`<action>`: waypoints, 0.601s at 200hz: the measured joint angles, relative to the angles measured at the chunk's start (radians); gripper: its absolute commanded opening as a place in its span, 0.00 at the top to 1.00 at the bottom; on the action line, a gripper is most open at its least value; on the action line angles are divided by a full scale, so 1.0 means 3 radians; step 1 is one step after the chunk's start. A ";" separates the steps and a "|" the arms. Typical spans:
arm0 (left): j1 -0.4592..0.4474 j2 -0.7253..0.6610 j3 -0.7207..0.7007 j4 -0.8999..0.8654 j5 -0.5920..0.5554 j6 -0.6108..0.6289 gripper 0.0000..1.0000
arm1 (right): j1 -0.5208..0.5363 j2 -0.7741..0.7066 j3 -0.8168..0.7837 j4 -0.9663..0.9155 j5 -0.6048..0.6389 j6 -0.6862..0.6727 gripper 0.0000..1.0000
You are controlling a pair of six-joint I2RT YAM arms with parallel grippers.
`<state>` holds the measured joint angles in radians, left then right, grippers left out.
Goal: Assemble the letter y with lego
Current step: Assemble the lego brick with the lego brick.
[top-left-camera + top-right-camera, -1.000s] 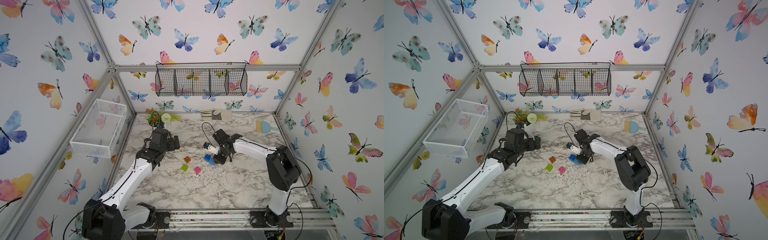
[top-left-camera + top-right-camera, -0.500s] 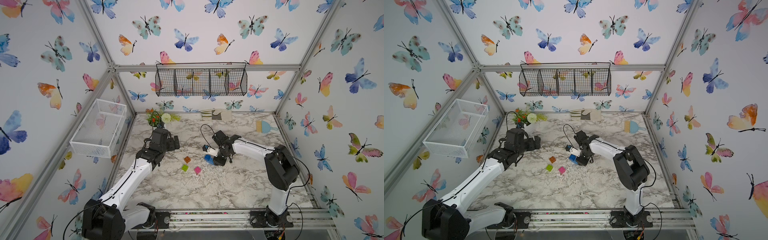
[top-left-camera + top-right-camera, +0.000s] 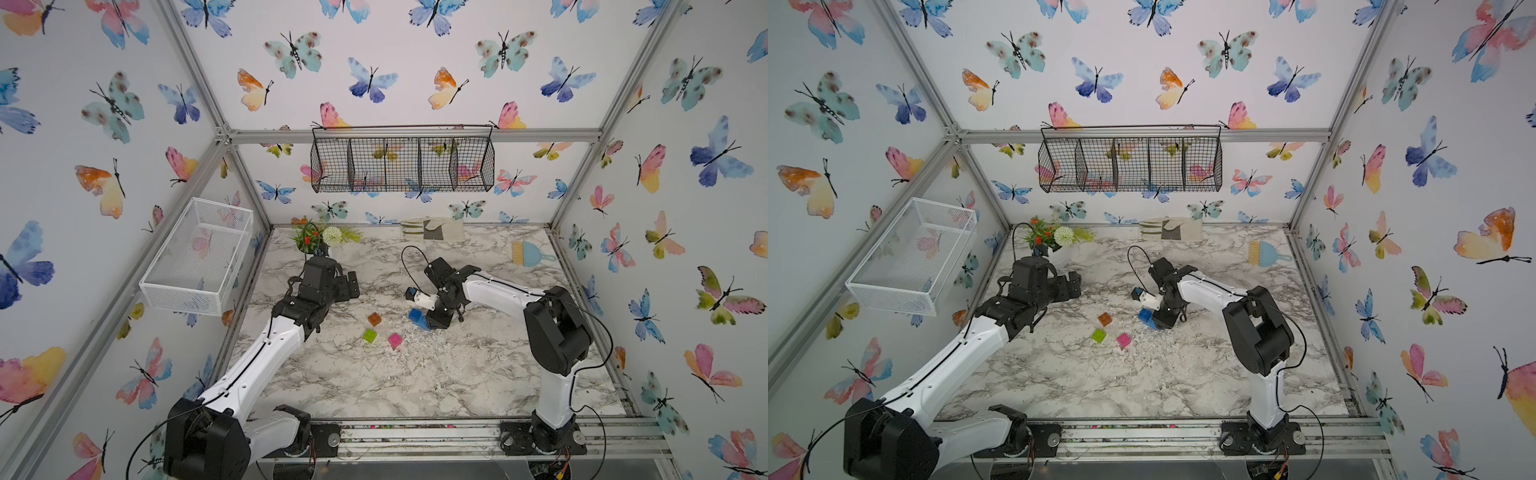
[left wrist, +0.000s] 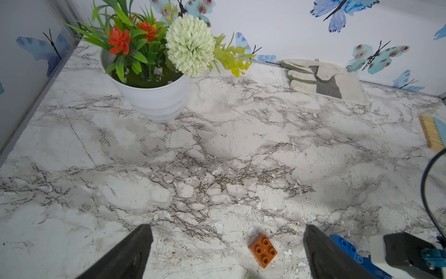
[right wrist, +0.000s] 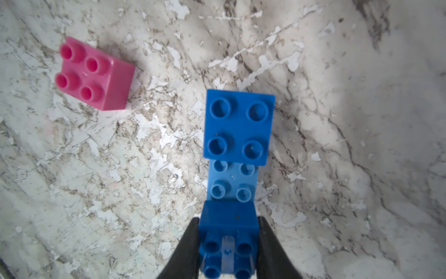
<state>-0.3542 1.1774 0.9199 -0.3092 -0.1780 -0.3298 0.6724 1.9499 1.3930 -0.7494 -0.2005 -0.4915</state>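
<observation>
My right gripper (image 5: 228,241) is shut on a dark blue brick (image 5: 228,224). That brick sits on one end of a longer light blue brick (image 5: 233,181), and a second dark blue brick (image 5: 239,125) is on its other end. In both top views this blue group (image 3: 417,318) (image 3: 1146,316) is low at the table; I cannot tell whether it touches. The pink (image 3: 395,340), lime green (image 3: 369,336) and orange (image 3: 374,318) bricks lie loose to its left. My left gripper (image 4: 226,232) is open above the table, with the orange brick (image 4: 263,250) below it.
A white flower pot (image 3: 320,239) stands at the back left, a glove (image 3: 432,228) lies at the back wall and a blue brush (image 3: 530,253) at the back right. A white mesh basket (image 3: 199,253) hangs on the left wall and a black wire basket (image 3: 401,160) on the back wall.
The right arm's elbow has edged slightly to the left while its gripper stays shut on the blue bricks. The left arm and the loose bricks have not moved.
</observation>
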 measured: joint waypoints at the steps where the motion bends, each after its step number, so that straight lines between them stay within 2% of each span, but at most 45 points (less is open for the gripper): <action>1: 0.0000 0.0000 0.0000 -0.0001 0.0000 0.0000 0.02 | 0.0000 0.0003 0.0003 -0.0001 -0.0001 0.0000 0.96; 120: 0.0000 0.0031 0.0000 -0.0010 -0.0009 0.0000 0.02 | 0.0027 -0.0070 0.0006 -0.0081 -0.0069 0.0120 0.96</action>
<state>-0.3542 1.1866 0.9199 -0.3122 -0.1806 -0.3298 0.6804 1.9289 1.3949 -0.7738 -0.2211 -0.4557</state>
